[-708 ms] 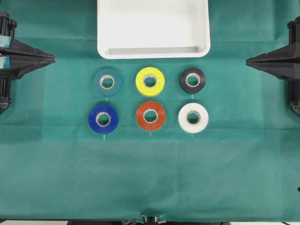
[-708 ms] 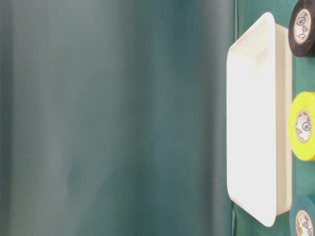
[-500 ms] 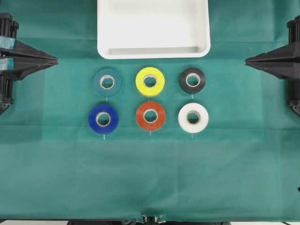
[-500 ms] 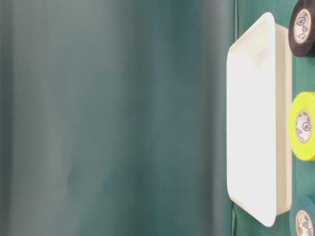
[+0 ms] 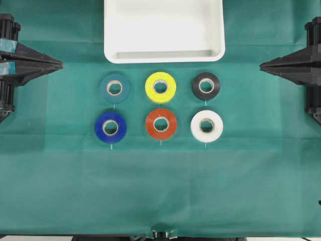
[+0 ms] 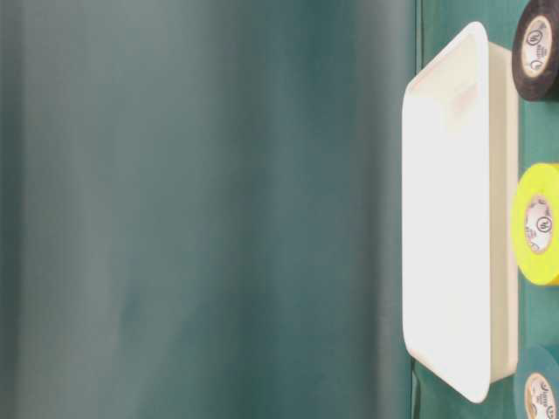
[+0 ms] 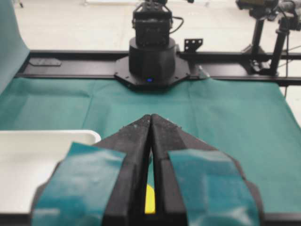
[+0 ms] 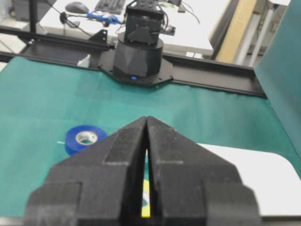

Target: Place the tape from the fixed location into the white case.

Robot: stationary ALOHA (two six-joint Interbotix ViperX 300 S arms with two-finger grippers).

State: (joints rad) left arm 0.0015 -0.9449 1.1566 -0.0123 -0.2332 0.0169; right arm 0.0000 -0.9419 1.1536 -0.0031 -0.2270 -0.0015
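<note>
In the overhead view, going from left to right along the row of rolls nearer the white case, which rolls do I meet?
teal roll → yellow roll → black tape, all lying flat on the green cloth just below the white case.

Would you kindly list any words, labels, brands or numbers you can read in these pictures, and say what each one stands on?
Nothing can be read with certainty.
Black tape: round logo mark and small print on the pale core, too small to read.
Yellow tape: the same kind of round logo and a line of print on its core, too blurred to read.
Teal tape: print on the core, cut off and unreadable.
White case: no marking visible.
</note>
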